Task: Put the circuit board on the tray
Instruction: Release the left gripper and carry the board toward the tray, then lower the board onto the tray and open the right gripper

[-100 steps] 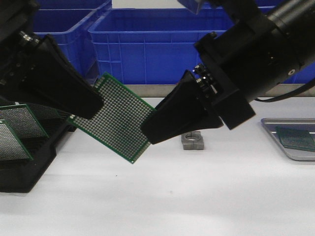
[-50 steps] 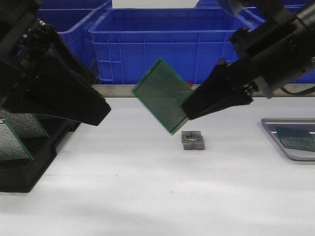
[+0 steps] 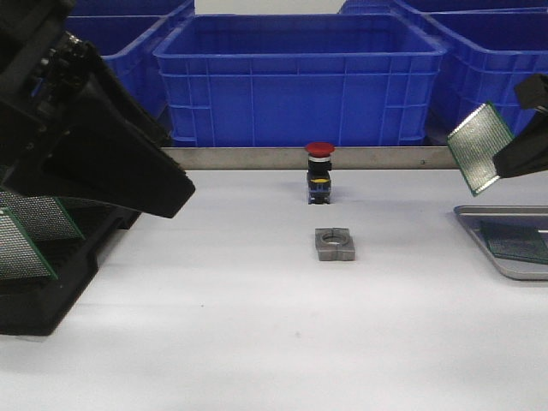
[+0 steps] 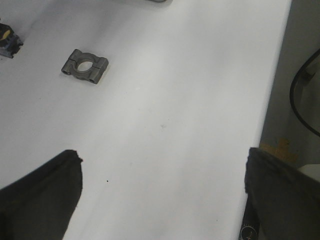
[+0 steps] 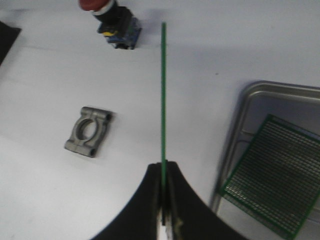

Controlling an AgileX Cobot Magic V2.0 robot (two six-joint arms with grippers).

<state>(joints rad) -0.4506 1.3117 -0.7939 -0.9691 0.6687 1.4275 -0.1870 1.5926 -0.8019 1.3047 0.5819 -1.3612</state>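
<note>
Blue bins (image 3: 295, 81) line the back of our white desk (image 3: 274, 325). Our right claw (image 5: 164, 200) pinches a green circuit board (image 3: 481, 147) by one edge, holding it tilted in the air above the desk just beside the tray (image 3: 479, 244), which already carries another board (image 5: 272, 175). A grey metal block (image 3: 335, 244) and a red-capped button (image 3: 319, 171) sit mid-desk. Our left claw (image 4: 160, 195) hangs spread wide and empty near the black rack (image 3: 51, 274).
</note>
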